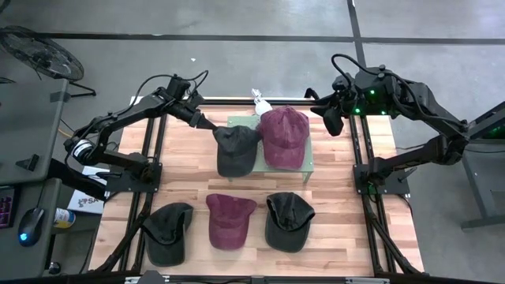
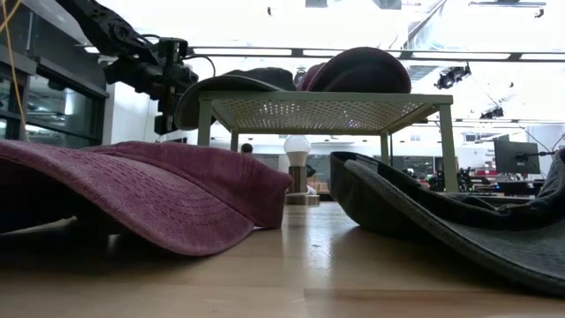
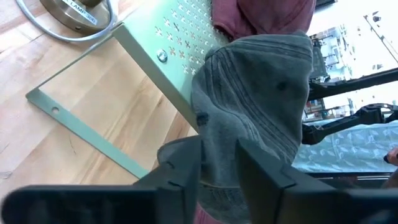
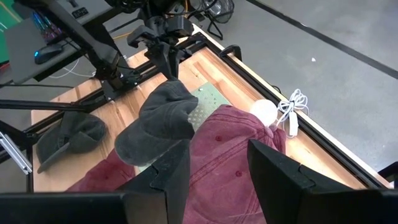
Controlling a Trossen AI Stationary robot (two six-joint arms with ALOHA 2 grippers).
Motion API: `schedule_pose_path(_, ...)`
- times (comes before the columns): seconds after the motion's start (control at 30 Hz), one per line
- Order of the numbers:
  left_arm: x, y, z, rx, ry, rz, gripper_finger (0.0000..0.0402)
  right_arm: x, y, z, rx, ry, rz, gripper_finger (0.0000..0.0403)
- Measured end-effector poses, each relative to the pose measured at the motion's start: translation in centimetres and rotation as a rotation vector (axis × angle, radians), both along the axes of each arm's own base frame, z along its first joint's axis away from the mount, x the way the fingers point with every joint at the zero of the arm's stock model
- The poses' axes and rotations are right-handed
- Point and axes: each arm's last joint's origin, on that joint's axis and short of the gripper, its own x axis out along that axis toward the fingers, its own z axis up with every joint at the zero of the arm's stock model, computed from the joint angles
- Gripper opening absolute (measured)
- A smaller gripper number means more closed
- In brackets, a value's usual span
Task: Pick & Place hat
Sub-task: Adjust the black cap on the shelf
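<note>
A dark grey cap (image 1: 237,150) lies on the left part of a green perforated stand (image 1: 304,162), beside a maroon cap (image 1: 284,136) resting on the stand's right part. My left gripper (image 1: 207,124) is at the grey cap's far-left edge, closing on it. My right gripper (image 1: 331,118) hangs open off the stand's far-right corner, touching nothing. In the low view the grey cap (image 2: 231,84) and the maroon cap (image 2: 362,69) sit on top of the stand (image 2: 318,110). Three more caps lie flat along the table's near side: dark (image 1: 170,231), maroon (image 1: 230,221), dark (image 1: 288,221). My left gripper is closing on the grey cap at the edge of its crown (image 3: 217,158), not yet pinched between the two fingers (image 3: 180,168). The fingers come slanting down from the table's far-left side. The cap (image 4: 158,121) spreads away from the fingers and lies on the stand, its near part overhanging the stand's edge.
A white bulb on a small base with a cord (image 1: 260,101) stands just beyond the stand's far edge. The arms' frames run along the table's left (image 1: 146,170) and right (image 1: 367,177) sides. Bare wood (image 1: 185,170) shows left of the stand.
</note>
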Motion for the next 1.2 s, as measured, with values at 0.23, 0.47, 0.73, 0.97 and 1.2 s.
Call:
schedule_pose_path(0.23,0.0,0.0,0.0,0.003,-0.001,-0.001,0.0021,0.0,0.0,0.0,-0.004,0.002,0.002,0.0151)
schedule_pose_path(0.47,0.1,0.1,0.2,0.003,-0.015,0.004,0.0002,0.0,0.0,0.0,0.003,-0.001,-0.002,0.0151)
schedule_pose_path(0.73,0.7,0.8,1.4,0.000,-0.116,0.014,0.0001,0.9,0.0,-0.5,0.013,0.029,0.011,0.0151)
schedule_pose_path(0.97,1.0,1.3,2.4,0.007,-0.181,0.032,0.0000,1.7,-0.1,-0.9,0.017,0.051,0.017,0.0151)
schedule_pose_path(1.2,1.1,1.4,2.7,0.006,-0.201,0.040,0.0000,4.9,-0.5,-1.1,0.033,-0.034,0.121,0.0151)
